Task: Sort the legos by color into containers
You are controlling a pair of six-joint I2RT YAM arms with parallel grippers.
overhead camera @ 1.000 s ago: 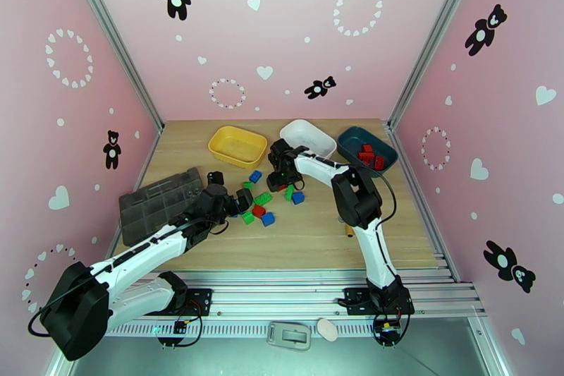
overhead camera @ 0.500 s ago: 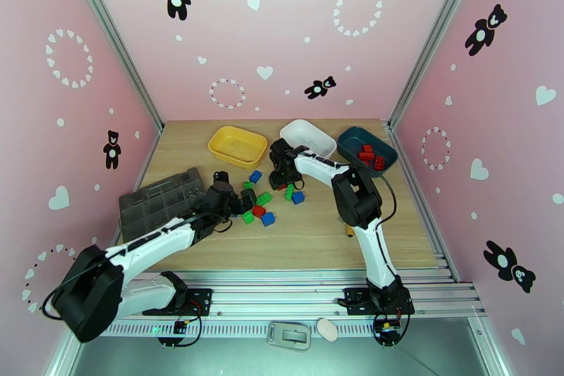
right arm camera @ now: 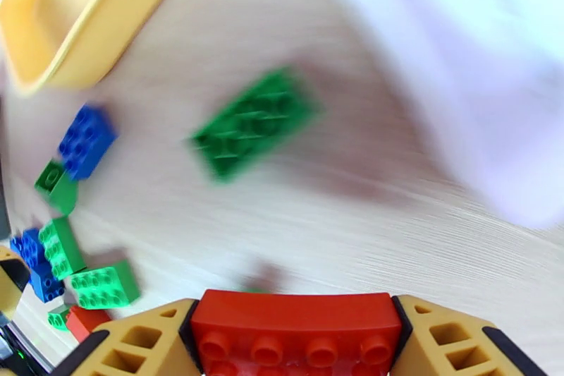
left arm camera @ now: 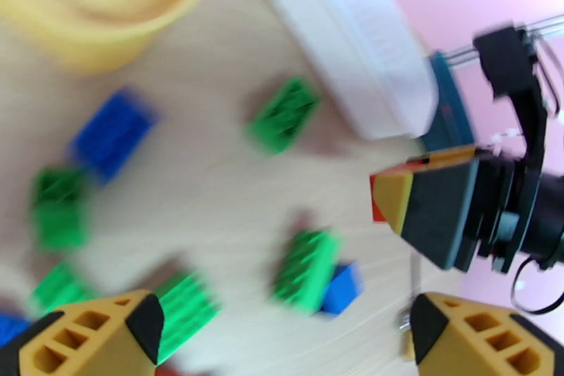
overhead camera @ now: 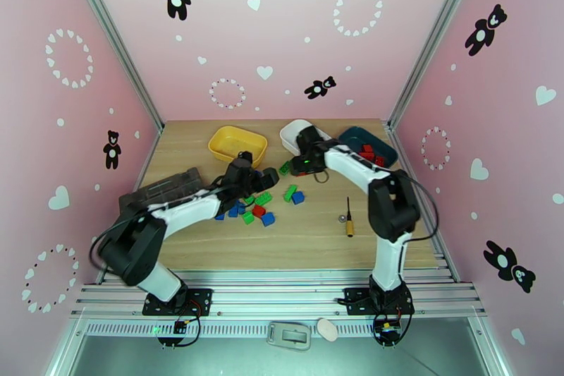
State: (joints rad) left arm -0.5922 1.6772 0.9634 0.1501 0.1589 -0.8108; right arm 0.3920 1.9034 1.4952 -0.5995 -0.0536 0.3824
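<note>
Red brick [right arm camera: 296, 317] sits clamped across its length between the fingers of the right hand [right arm camera: 296, 350], studs facing the wrist camera, so that hand is closed partway on the brick. In the top view this hand sits just above centre, over the near rim of the white bin [overhead camera: 291, 132]. The teal bin [overhead camera: 361, 132] lies just to its right, holding a few red bricks [overhead camera: 368, 154].

The step in hand looks like the carry: one red lifted and on its way to join the other reds. The next move calls for a short swing toward the upper right of the top view. The load should pass the white bin's wall and reach the teal bin's open middle before the fingers part. Letting go too soon risks dropping it in the white bin or on its rim.

The left hand [left arm camera: 282, 342] is spread wide and holds nothing. It hovers over the loose legos [overhead camera: 257, 207], a scatter of green, blue and red at the centre of the tabletop [overhead camera: 310, 236], just below the yellow bin [overhead camera: 229, 141]. One green brick [right arm camera: 254, 123] lies apart from the rest, near the white bin. Which piece the left hand is after I cannot tell, since both wrist views are smeared. Its next move should be to settle over a single brick that stands clear of its neighbours. Most of the sorting looks undone, with no green or blue seen in a bin.
</note>
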